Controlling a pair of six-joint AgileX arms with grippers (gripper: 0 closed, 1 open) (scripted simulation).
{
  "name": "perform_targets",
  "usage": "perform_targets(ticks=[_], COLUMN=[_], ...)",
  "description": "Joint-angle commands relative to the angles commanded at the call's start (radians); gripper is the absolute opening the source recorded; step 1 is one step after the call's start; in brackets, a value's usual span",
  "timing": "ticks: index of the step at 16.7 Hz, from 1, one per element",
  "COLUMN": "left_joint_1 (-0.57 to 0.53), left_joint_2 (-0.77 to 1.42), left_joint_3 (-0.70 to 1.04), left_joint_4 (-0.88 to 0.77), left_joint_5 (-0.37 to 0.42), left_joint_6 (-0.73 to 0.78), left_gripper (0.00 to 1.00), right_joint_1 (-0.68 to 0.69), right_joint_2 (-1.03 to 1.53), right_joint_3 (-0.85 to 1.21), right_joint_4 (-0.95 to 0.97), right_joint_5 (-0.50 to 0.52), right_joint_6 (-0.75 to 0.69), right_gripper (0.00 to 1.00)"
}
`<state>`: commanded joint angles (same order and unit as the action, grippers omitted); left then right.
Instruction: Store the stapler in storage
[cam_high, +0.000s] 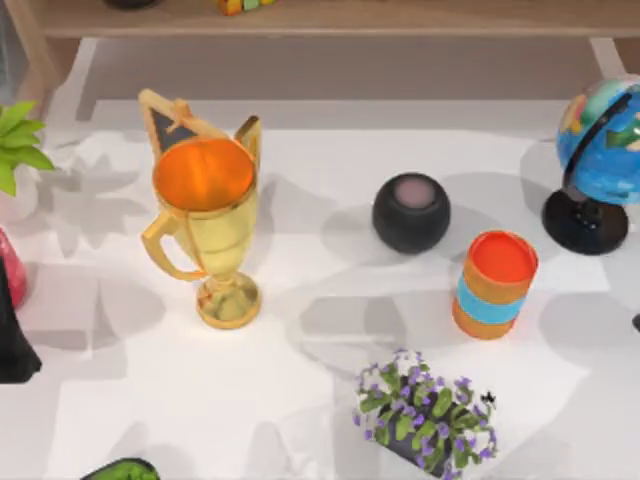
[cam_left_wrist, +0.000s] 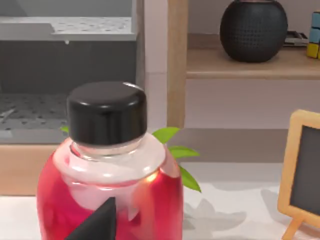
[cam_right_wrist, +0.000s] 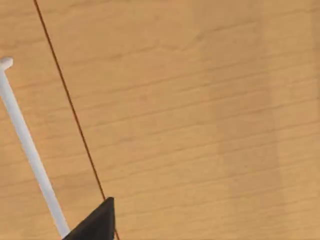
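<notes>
I am looking for the stapler and I cannot tell where it is. A low green-and-black thing (cam_high: 122, 468) is peeking in at the near edge of the white table (cam_high: 300, 400), toward the left. It may be the stapler, but too little of it is showing to be sure.

My left gripper (cam_left_wrist: 97, 220) is hanging close by a clear bottle of red liquid with a black cap (cam_left_wrist: 107, 165) at the table's left side. I cannot tell if that claw is wide or narrow. My right gripper (cam_right_wrist: 95, 222) is facing a flat panel of light wood (cam_right_wrist: 200, 125) with a thin white bar handle (cam_right_wrist: 27, 145) on it. That may be the storage front. I cannot tell that claw's state either.

I am guessing a stapler is hard, smooth and a bit heavy for its size (metal inside, most likely). So I am planning to grab it across the middle of its long body, from both sides, where it is flat and not springy.

A tall gold trophy cup with an orange inside (cam_high: 205, 235) is standing just past the green thing and looks easy to knock over, so I am thinking of going slowly there.
</notes>
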<state>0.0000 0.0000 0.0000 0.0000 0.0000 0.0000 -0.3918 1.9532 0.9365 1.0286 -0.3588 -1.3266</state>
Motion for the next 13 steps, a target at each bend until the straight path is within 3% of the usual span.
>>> perform_targets(ticks=[6, 13], left_joint_1=[0.0, 0.0], left_joint_2=[0.0, 0.0], left_joint_3=[0.0, 0.0], left_joint_4=[0.0, 0.0], left_joint_5=[0.0, 0.0], left_joint_6=[0.0, 0.0], left_gripper=[1.0, 1.0], right_joint_1=[-0.063, -0.062], right_joint_2=[0.324, 0.347], right_joint_3=[0.151, 0.162], right_joint_4=[0.166, 0.175], right_joint_5=[-0.059, -0.062], right_joint_6=[-0.214, -0.23], right_gripper=[1.0, 1.0])
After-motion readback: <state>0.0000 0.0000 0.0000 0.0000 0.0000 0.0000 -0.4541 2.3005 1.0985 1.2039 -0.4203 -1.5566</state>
